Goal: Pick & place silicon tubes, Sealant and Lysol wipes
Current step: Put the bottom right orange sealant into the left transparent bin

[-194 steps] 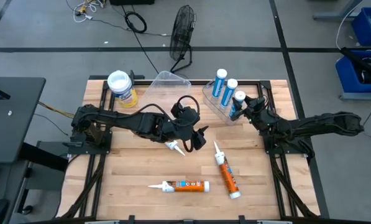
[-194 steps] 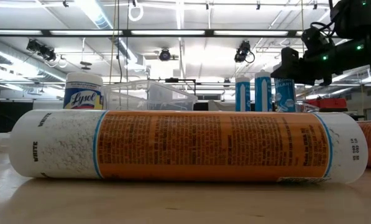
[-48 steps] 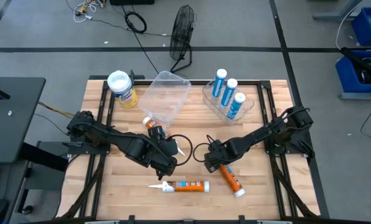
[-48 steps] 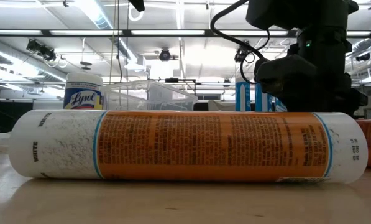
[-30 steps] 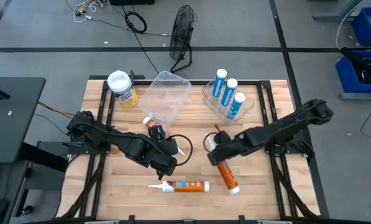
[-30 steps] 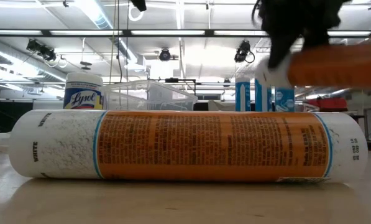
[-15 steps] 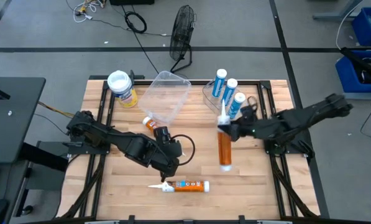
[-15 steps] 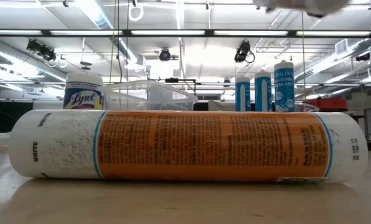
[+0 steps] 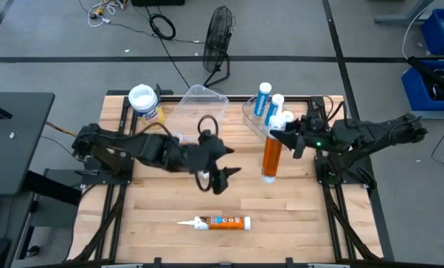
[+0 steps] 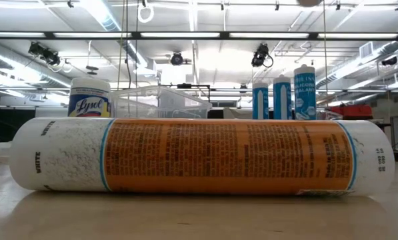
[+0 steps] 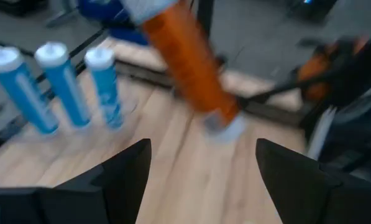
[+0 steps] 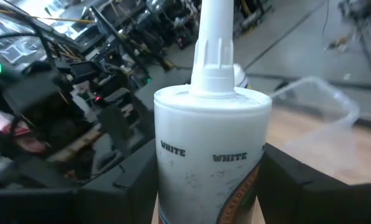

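Note:
My right gripper (image 9: 282,136) is shut on an orange caulk tube (image 9: 271,156), held in the air beside the clear bin (image 9: 250,113) with three blue tubes (image 9: 274,112) standing in it. My left gripper (image 9: 222,177) is open and empty above the table's middle; its wrist view (image 11: 201,168) looks toward the held tube (image 11: 185,56). A second orange tube (image 9: 220,222) lies on its side near the front edge. The yellow Lysol wipes canister (image 9: 146,104) stands at the far left. My right gripper pinches the tube's white nozzle end (image 12: 173,180) between its two fingers (image 12: 126,180), one on each side of the barrel. The fingers come level from the table's right and lie across the tube. The tube hangs lifted clear, nozzle up, its base end (image 9: 268,177) swung toward the near side.
A second clear bin (image 9: 195,112) lies tipped on its side at the far middle, between the canister and the blue tubes. Metal frame rails (image 9: 322,186) run along both sides of the table. A fan (image 9: 218,45) stands on the floor beyond the far edge.
My right gripper has risen with the orange tube, which is lifted clear of the table and now hangs beside the blue tubes. My left gripper has risen and shifted slightly toward the near edge.

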